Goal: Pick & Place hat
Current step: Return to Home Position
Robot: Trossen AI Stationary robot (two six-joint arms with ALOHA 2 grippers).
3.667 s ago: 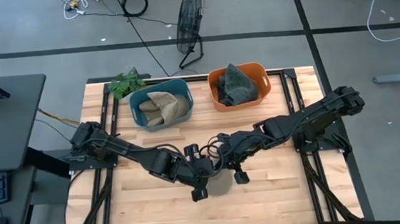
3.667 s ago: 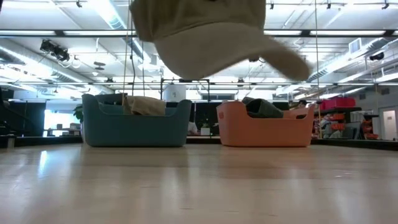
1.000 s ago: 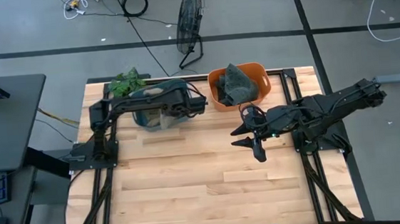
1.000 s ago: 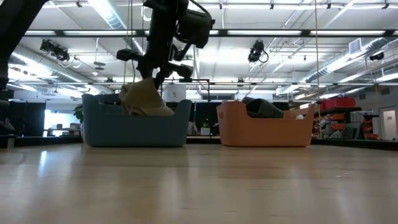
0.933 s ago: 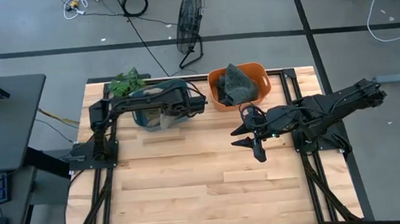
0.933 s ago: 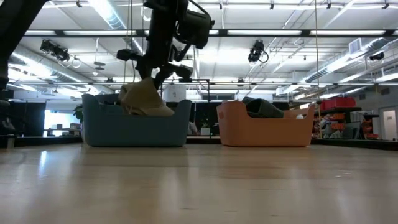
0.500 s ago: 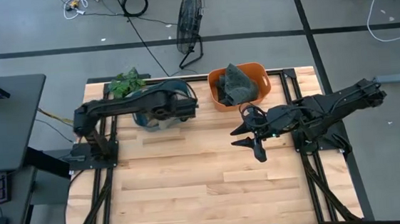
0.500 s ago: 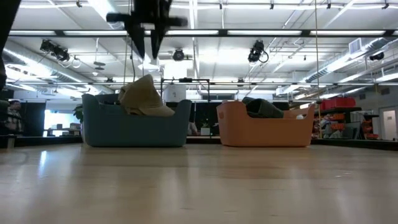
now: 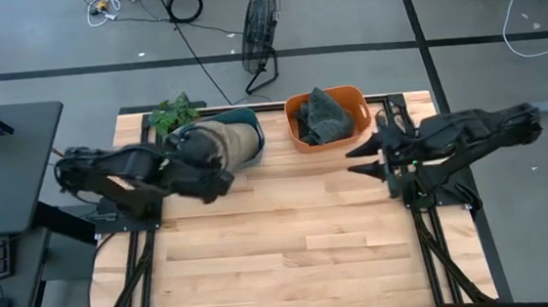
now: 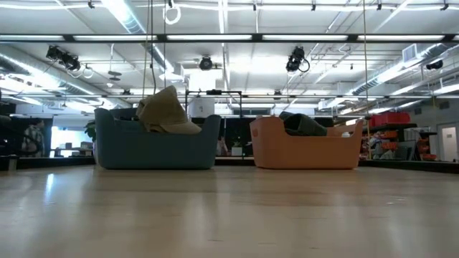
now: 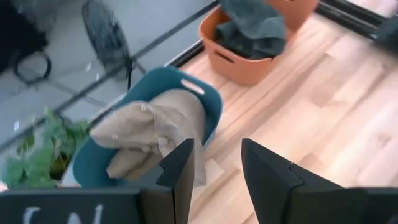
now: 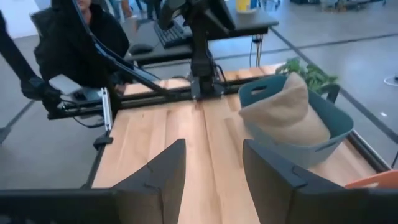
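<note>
The tan hat [image 9: 222, 140] lies on top of the blue basket [image 10: 154, 147] at the table's far left, its crown [image 10: 166, 109] standing above the rim. The left wrist view shows the tan hat [image 11: 152, 134], and the right wrist view shows the tan hat [image 12: 286, 112]. My left gripper [image 9: 220, 185] hovers open just near of the basket, nothing between its fingers [image 11: 181, 171]. My right gripper [image 9: 361, 161] stands open by the table's right side, near the orange basket [image 9: 325, 118].
The orange basket [image 10: 305, 150] holds a dark green cloth [image 10: 301, 123]. A green plant [image 9: 173, 112] stands behind the blue basket. A person in dark clothes [image 12: 74, 43] sits beyond the table's left edge. Bare wood [image 9: 291, 240] fills the table's middle and near part.
My left gripper has let go of the tan hat, risen, and drawn back toward the table's left and near side. The hat stays on the blue basket. My right gripper has pulled back toward the table's right and far edge.
</note>
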